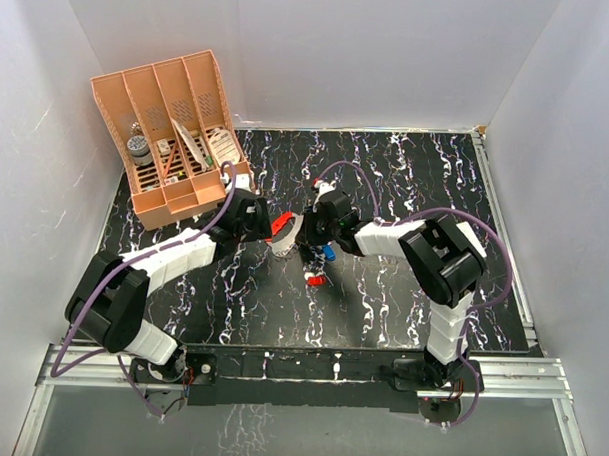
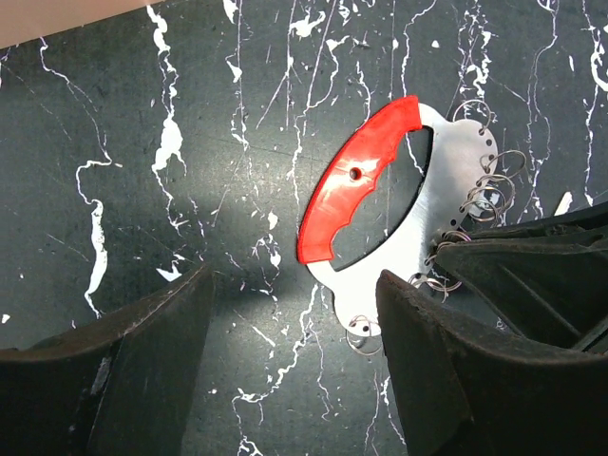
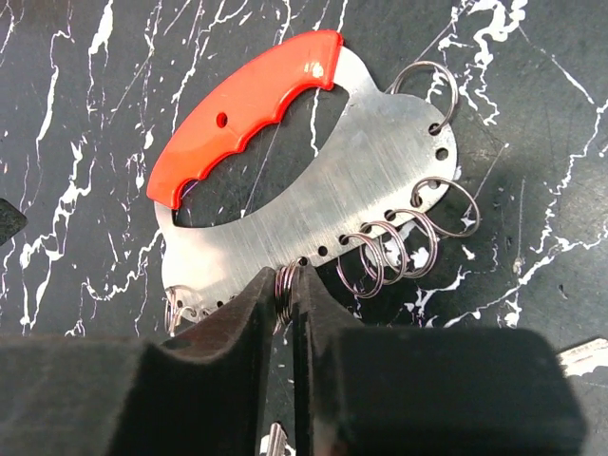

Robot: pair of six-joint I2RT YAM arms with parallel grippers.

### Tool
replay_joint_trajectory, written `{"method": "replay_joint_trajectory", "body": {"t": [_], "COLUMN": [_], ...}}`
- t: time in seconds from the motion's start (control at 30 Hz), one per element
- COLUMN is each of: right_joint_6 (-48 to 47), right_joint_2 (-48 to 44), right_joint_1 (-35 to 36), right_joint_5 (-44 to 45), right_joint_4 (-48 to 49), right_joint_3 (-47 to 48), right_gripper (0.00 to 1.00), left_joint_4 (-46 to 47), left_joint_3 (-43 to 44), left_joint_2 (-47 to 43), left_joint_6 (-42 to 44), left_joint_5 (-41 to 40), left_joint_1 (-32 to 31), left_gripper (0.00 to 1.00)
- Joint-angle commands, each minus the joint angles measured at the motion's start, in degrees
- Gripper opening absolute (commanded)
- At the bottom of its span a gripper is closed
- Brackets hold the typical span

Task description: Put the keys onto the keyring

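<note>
- Right end effector pinches a small ring on the keyring, which lies flat on the desk.
- Left end effector hangs spread beside it.
- Blue key and red key lie nearby.
- Grip that ring firmly; the left should steady the keyring.

Black table, marble-patterned with thin white veins throughout. On the keyring, a glossy red grip over a brushed silvery plate, edged with pale silver wire rings. Blue-headed key; red-headed key. Peach-orange organiser. Matte black fingers on the right gripper. White-and-black arms, purple cables. Plain white walls.
</note>
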Motion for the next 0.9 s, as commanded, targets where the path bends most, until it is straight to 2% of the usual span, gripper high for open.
{"method": "replay_joint_trajectory", "body": {"t": [0.0, 0.07, 0.2, 0.33, 0.43, 0.87], "right_joint_6": [-0.1, -1.3, -4.6, -9.3, -13.6, -24.2], "right_joint_2": [0.4, -0.3, -3.2, -6.1, -8.0, -15.4], "right_joint_1": [0.0, 0.0, 0.0, -0.1, -0.1, -0.1], "right_joint_5": [0.2, 0.8, 2.2, 4.2, 4.3, 1.0], "right_joint_4": [4.0, 4.7, 7.0, 7.8, 7.9, 12.7], "right_joint_3": [0.2, 0.1, -0.1, 1.0, 1.4, -2.3], "right_gripper": [0.06, 0.00, 0.00, 0.00, 0.00, 0.00], "left_joint_4": [-0.1, 0.0, 0.7, 1.7, 2.7, 7.1], "left_joint_3": [-0.9, -1.2, -1.2, -0.4, 0.5, 2.7], "left_joint_2": [-3.1, -3.2, -3.4, -4.1, -4.4, -3.7], "left_joint_6": [-0.3, -0.4, -0.6, -0.7, -0.6, -1.6], "left_joint_5": [-1.2, -1.5, -0.6, 2.8, 7.0, 20.0], "left_joint_1": [0.6, 0.8, 1.2, 2.6, 4.2, 7.5], "left_gripper": [0.68, 0.68, 0.69, 0.82, 0.87, 0.90]}}
